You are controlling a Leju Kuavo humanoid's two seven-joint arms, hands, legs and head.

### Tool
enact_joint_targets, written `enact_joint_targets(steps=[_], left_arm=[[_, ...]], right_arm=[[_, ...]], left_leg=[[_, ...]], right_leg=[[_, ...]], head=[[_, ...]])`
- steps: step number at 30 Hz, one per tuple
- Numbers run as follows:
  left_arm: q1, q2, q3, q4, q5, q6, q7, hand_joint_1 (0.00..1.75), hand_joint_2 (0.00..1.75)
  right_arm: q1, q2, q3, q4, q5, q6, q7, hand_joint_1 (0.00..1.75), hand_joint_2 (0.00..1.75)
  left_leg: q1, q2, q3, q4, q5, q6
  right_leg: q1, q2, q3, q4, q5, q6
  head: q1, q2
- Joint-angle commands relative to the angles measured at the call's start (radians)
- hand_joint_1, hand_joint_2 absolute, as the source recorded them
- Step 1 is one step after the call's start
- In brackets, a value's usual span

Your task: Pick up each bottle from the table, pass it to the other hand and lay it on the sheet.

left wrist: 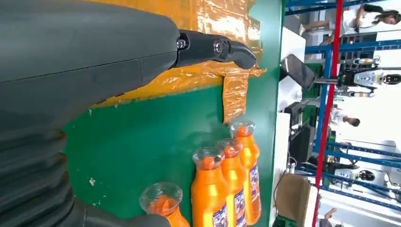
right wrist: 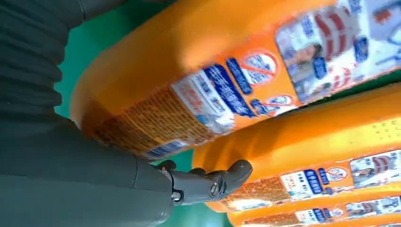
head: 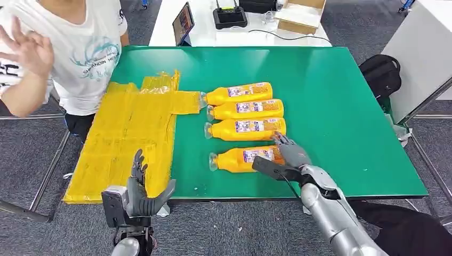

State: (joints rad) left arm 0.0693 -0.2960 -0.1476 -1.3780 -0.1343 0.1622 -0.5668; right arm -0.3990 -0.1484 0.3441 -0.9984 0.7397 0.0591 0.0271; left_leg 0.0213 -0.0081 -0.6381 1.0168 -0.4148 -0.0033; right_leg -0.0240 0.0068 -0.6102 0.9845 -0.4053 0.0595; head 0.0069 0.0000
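Several orange bottles lie side by side on the green table (head: 330, 106), caps toward the yellow sheet (head: 125, 138). My right hand (head: 285, 157) straddles the base end of the nearest bottle (head: 240, 158), fingers over its far side and thumb along its near side. That bottle still lies flat. In the right wrist view a fingertip (right wrist: 213, 182) reaches into the gap between the nearest bottle (right wrist: 189, 56) and its neighbour (right wrist: 307, 142). My left hand (head: 139, 186) stands upright and open above the sheet's near edge. Its dark fingers (left wrist: 217, 49) hang over the sheet (left wrist: 208, 75), apart from the bottles (left wrist: 222, 189).
A person in a white T-shirt (head: 80, 48) stands at the table's far left with one hand raised. Behind the table a white desk carries a tablet (head: 183, 22) and a cardboard box (head: 298, 16). A black backpack (head: 381, 72) sits on the floor at the right.
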Motion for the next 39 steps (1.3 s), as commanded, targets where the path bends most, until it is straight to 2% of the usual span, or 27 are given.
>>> enact_joint_targets(steps=[1,3,5,7,8,9,10,12,20,28,30,31,33,35,36,37,38,39], left_arm=[[-0.04,0.031,-0.014,0.081,0.008,-0.002,0.004,0.0,1.75],[-0.046,0.032,-0.014,0.09,0.014,-0.001,0.004,0.0,1.75],[-0.052,0.034,-0.015,0.1,0.02,-0.002,0.002,0.0,1.75],[-0.055,0.034,-0.017,0.107,0.022,-0.003,0.002,0.0,1.75],[-0.058,0.034,-0.019,0.113,0.024,-0.003,0.001,0.0,1.75],[-0.06,0.035,-0.02,0.118,0.028,-0.004,-0.001,0.0,1.75],[-0.063,0.036,-0.022,0.122,0.031,-0.004,-0.002,0.0,1.75],[-0.07,0.036,-0.023,0.131,0.039,-0.006,-0.003,0.0,1.75],[-0.083,0.038,-0.029,0.15,0.048,-0.008,-0.005,0.0,1.75],[-0.091,0.038,-0.034,0.162,0.053,-0.011,-0.005,0.0,1.75],[-0.099,0.037,-0.039,0.174,0.056,-0.014,-0.005,0.0,1.75],[-0.101,0.037,-0.04,0.177,0.057,-0.014,-0.005,0.0,1.75],[-0.102,0.036,-0.042,0.178,0.061,-0.011,-0.006,0.0,1.75],[-0.091,0.037,-0.039,0.163,0.065,-0.003,-0.011,0.0,1.75],[-0.076,0.039,-0.036,0.142,0.067,0.0,-0.014,0.0,1.75],[-0.067,0.041,-0.036,0.128,0.067,-0.001,-0.013,0.0,1.75],[-0.06,0.038,-0.032,0.118,0.067,0.002,-0.016,0.0,1.75],[-0.055,0.038,-0.031,0.109,0.068,0.001,-0.016,0.0,1.75]], right_arm=[[-0.058,-0.009,0.073,0.14,-0.027,0.033,-0.02,0.0,1.75],[-0.069,-0.019,0.094,0.149,-0.039,0.048,-0.031,0.0,1.75],[-0.079,-0.029,0.11,0.156,-0.073,0.075,-0.052,0.0,1.75],[-0.082,-0.035,0.116,0.157,-0.093,0.091,-0.062,0.03,1.75],[-0.086,-0.042,0.124,0.159,-0.107,0.102,-0.068,0.31,1.75],[-0.089,-0.047,0.138,0.16,-0.124,0.108,-0.071,0.91,1.75],[-0.093,-0.056,0.153,0.161,-0.146,0.118,-0.074,1.29,1.75],[-0.1,-0.073,0.176,0.164,-0.175,0.135,-0.082,1.47,1.75],[-0.105,-0.094,0.235,0.167,-0.216,0.153,-0.09,1.59,1.75],[-0.11,-0.102,0.285,0.187,-0.238,0.152,-0.08,1.55,1.75],[-0.117,-0.102,0.313,0.217,-0.248,0.157,-0.077,1.61,1.75],[-0.117,-0.101,0.318,0.225,-0.25,0.155,-0.078,1.71,1.75],[-0.094,-0.084,0.297,0.222,-0.282,0.112,-0.114,1.75,1.75],[-0.024,-0.051,0.206,0.127,-0.348,0.02,-0.187,1.75,1.75],[0.036,-0.018,0.145,0.017,-0.338,-0.054,-0.24,1.75,1.75],[0.078,0.009,0.097,-0.065,-0.356,-0.071,-0.245,1.75,1.75],[0.123,0.047,0.042,-0.163,-0.353,-0.138,-0.284,1.75,1.75],[0.144,0.056,0.034,-0.225,-0.335,-0.133,-0.253,1.75,1.75]], left_leg=[[0.0,0.001,0.008,-0.002,-0.002,0.001],[0.0,0.0,0.004,-0.001,-0.001,0.001],[0.0,0.001,0.008,-0.002,-0.002,0.001],[0.0,0.0,0.005,-0.002,-0.001,0.001],[0.0,0.001,0.008,-0.002,-0.001,0.001],[0.0,0.001,0.009,-0.002,-0.001,0.001],[0.0,0.001,0.008,-0.002,-0.001,0.001],[0.0,0.002,0.01,-0.002,-0.001,0.001],[0.0,0.002,0.009,-0.002,-0.001,0.001],[0.0,0.001,0.012,-0.003,-0.001,0.001],[0.0,0.001,0.009,-0.002,-0.001,0.001],[0.001,0.002,0.011,-0.003,-0.001,0.001],[0.001,0.001,0.012,-0.003,-0.001,0.001],[0.001,0.001,0.014,-0.003,-0.001,0.001],[0.001,0.001,0.013,-0.003,-0.001,0.0],[0.001,0.001,0.016,-0.004,-0.002,0.0],[0.001,0.002,0.014,-0.002,-0.001,0.0],[0.001,0.003,0.011,-0.002,-0.002,0.0]], right_leg=[[0.001,0.0,0.008,-0.002,-0.002,-0.003],[0.0,0.0,0.003,-0.001,0.0,-0.002],[0.001,0.0,0.008,-0.003,-0.001,-0.004],[0.001,-0.001,0.005,-0.002,0.0,-0.002],[0.001,0.0,0.007,-0.002,-0.001,-0.003],[0.001,0.0,0.008,-0.003,-0.001,-0.003],[0.001,-0.001,0.008,-0.002,-0.001,-0.003],[0.001,-0.001,0.008,-0.002,-0.001,-0.004],[0.001,-0.001,0.007,-0.002,0.0,-0.002],[0.001,-0.002,0.011,-0.003,-0.001,-0.004],[0.001,-0.001,0.008,-0.002,0.0,-0.002],[0.001,-0.001,0.011,-0.003,-0.001,-0.003],[0.001,-0.002,0.012,-0.004,-0.001,-0.003],[0.002,-0.003,0.013,-0.004,-0.001,-0.003],[0.002,-0.002,0.012,-0.004,-0.001,-0.003],[0.002,-0.003,0.015,-0.005,-0.001,-0.004],[0.002,-0.001,0.012,-0.003,-0.001,-0.003],[0.001,0.001,0.01,-0.002,-0.001,-0.003]], head=[[0.0,0.0],[0.0,0.0],[0.0,0.0],[0.0,0.0],[0.0,0.0],[0.0,0.0],[0.0,0.0],[0.0,0.0],[0.0,0.0],[0.0,0.0],[0.0,0.0],[0.0,0.0],[0.0,0.0],[0.0,0.0],[0.0,0.0],[0.0,0.0],[0.0,0.0],[0.001,0.0]])
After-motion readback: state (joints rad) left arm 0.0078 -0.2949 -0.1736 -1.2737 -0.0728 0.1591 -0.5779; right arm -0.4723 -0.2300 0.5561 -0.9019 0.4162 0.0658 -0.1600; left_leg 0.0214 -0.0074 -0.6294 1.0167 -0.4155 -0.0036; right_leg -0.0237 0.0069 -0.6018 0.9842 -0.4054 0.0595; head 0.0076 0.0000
